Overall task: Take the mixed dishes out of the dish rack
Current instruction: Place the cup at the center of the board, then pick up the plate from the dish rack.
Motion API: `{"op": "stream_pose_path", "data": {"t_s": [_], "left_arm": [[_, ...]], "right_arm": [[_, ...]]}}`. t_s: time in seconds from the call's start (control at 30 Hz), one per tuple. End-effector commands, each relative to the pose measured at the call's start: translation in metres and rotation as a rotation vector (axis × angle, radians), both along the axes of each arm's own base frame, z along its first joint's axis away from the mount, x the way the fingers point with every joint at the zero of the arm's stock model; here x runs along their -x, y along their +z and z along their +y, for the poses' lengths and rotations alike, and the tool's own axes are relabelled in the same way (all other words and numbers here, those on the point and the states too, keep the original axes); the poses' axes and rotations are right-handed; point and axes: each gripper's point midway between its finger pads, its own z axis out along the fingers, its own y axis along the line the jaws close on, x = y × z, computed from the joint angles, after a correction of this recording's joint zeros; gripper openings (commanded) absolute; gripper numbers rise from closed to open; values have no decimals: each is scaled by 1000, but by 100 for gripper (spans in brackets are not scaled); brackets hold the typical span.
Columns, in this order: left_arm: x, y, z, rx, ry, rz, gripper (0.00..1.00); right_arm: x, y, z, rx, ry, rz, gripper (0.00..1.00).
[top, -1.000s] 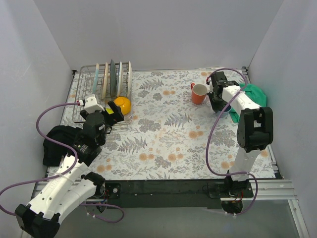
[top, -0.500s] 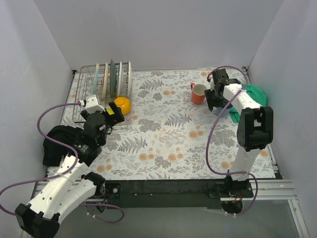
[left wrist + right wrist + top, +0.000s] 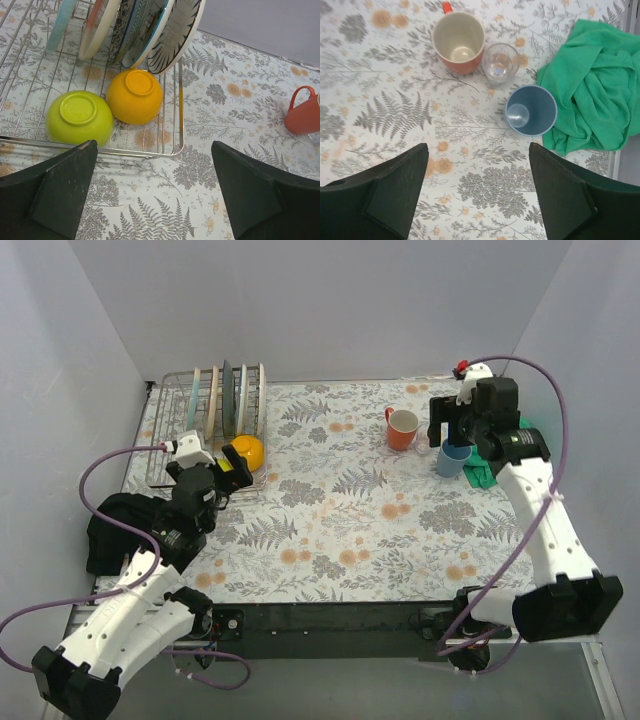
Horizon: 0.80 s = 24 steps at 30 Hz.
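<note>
The left arm is leaning forward from its base with the wrist tilting downward, and the left gripper is holding its jaws spread wide with nothing between them. The right arm is stretching far forward with the wrist slanting downward, and the right gripper is likewise gaping wide, gripping nothing.

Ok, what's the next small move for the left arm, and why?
Probably lower the open left claw toward the orange-yellow bowl: it lies upside down inside the dish rack's near edge, just ahead of the claw, with nothing gripped yet.
</note>
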Motion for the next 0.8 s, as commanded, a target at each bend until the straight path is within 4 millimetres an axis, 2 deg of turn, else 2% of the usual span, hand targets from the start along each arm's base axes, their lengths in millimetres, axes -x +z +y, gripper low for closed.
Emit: {"op": "stream_pose_path", "data": {"t_s": [0.0,0.03,0.07,0.1,0.13,0.17,0.2,0.23,0.27,0.3,0.33,0.4,0.43,0.47,0.5,0.53,0.57,0.6,0.7,0.77], "left_arm": [[-4,0,-7,-1,-18,38,98],[-5,1,-7,-9,-16,43,98],[-7,11,-6,-11,-10,35,98],[-8,10,-3,-27,7,50,98],[-11,9,-3,-47,10,62,98],[-14,16,-4,-54,12,56,98],[-16,19,-1,-63,26,58,98],[-20,15,-2,-78,31,77,98],[-23,18,-1,-86,35,81,98],[-27,26,2,-86,48,75,98],[-32,23,1,-97,52,92,98],[-41,32,9,-95,78,90,98],[-45,33,9,-89,70,96,98],[-52,28,12,-89,80,116,98],[-58,35,27,-64,121,110,98],[-63,35,34,-49,142,115,98],[-68,31,39,-35,147,129,98],[-74,36,51,-25,180,111,98],[-91,39,70,-19,237,100,98],[-101,50,79,-7,252,66,98]], "right_arm": [[20,31,15,-116,47,-166,94],[24,35,15,-126,49,-194,94],[30,53,16,-144,65,-274,96],[34,42,17,-153,63,-265,96],[37,43,17,-162,66,-286,96],[43,55,19,-177,81,-346,96],[46,45,19,-186,78,-338,96],[48,43,19,-192,77,-352,96],[52,51,20,-200,94,-401,96],[54,36,21,-184,113,-395,95],[55,35,22,-188,118,-409,95],[61,37,20,-201,113,-447,97],[63,29,21,-217,107,-436,98],[68,32,24,-229,128,-457,98],[70,33,26,-236,142,-473,98],[72,26,28,-239,150,-467,98],[76,28,30,-239,171,-483,98],[77,27,30,-237,176,-488,98],[81,26,32,-239,193,-512,98],[83,26,36,-241,215,-522,98]]}}
